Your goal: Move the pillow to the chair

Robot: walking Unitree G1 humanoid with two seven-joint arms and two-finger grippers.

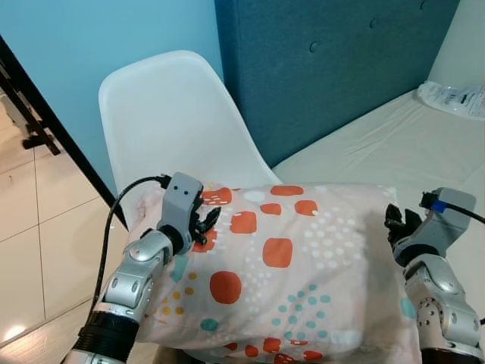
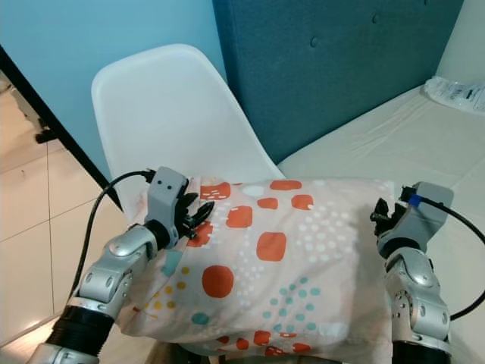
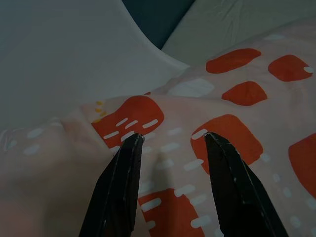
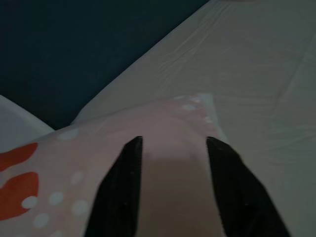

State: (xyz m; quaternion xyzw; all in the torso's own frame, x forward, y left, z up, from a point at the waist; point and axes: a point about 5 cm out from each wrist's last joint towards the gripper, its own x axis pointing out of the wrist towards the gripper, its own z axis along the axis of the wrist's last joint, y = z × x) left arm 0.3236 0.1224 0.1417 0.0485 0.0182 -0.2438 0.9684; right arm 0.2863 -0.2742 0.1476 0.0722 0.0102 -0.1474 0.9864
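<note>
The pillow point(image 1: 280, 273) lies on the chair in front of the robot, held by neither hand, reaching over the gap between the chair point(image 1: 174, 121) and the bed point(image 1: 394, 144). Its far left corner overlaps the chair seat. The cover is pale pink with red-orange patches, white dashes and teal and yellow dots.

Left hand point(image 1: 203, 225): positioned at the pillow's left end, near the far corner. In the left wrist view the two black fingers point(image 3: 123, 182) are spread apart, tips hovering over the fabric, clear of it. No fabric is pinched between them.

Right hand point(image 1: 399, 221): positioned at the pillow's right end. In the right wrist view the fingers point(image 4: 121, 182) are likewise spread, with the pillow's edge lying between them and the bed sheet beyond.

The chair is a white moulded shell, standing against a light blue wall point(image 1: 91, 38), just beside the dark teal headboard point(image 1: 333, 61). A clear plastic bag point(image 1: 455, 97) lies on the bed at the far right. A black cable point(image 1: 114, 220) runs from the left wrist downward.
</note>
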